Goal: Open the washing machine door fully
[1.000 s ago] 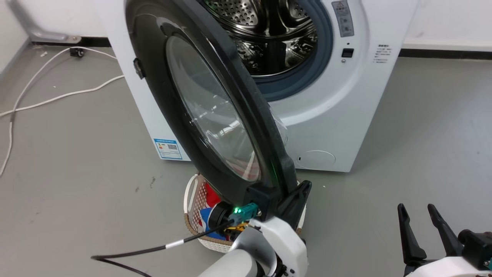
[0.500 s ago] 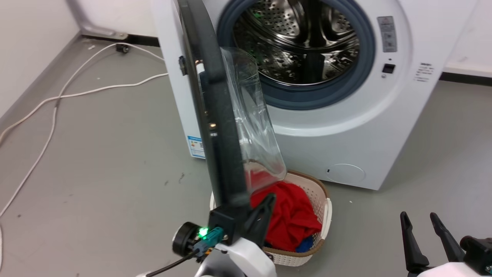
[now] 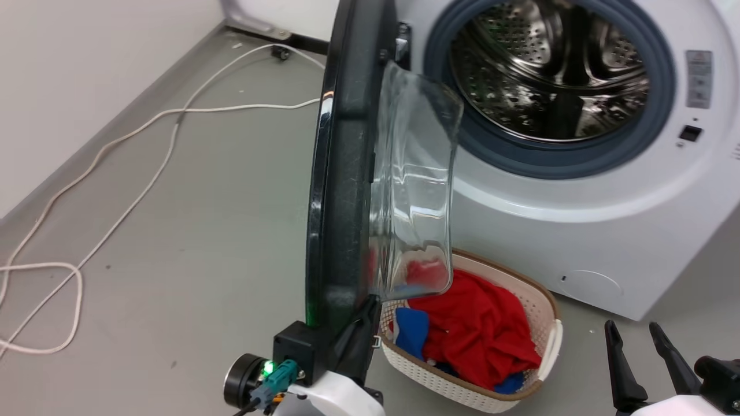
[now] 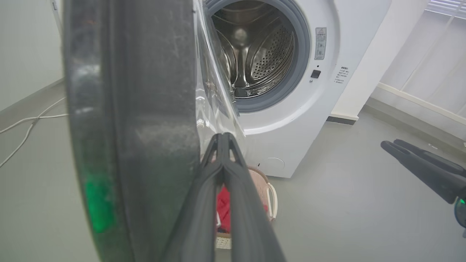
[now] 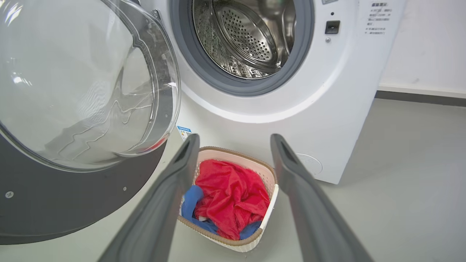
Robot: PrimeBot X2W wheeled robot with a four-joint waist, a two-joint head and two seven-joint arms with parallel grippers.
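The door [image 3: 341, 173] is seen edge-on at twelve o'clock of the left gripper [image 3: 365, 309], jaws together; right gripper [image 3: 630, 326] jaws are spread wide.

The grey floor [image 3: 219, 231] carries the washing machine [image 3: 578, 231] at its far edge by the wall. Just in front of it stands a white laundry basket [image 3: 462, 391] with red and blue clothes inside. A white cable [image 3: 243, 107] loops along the floor's left side.
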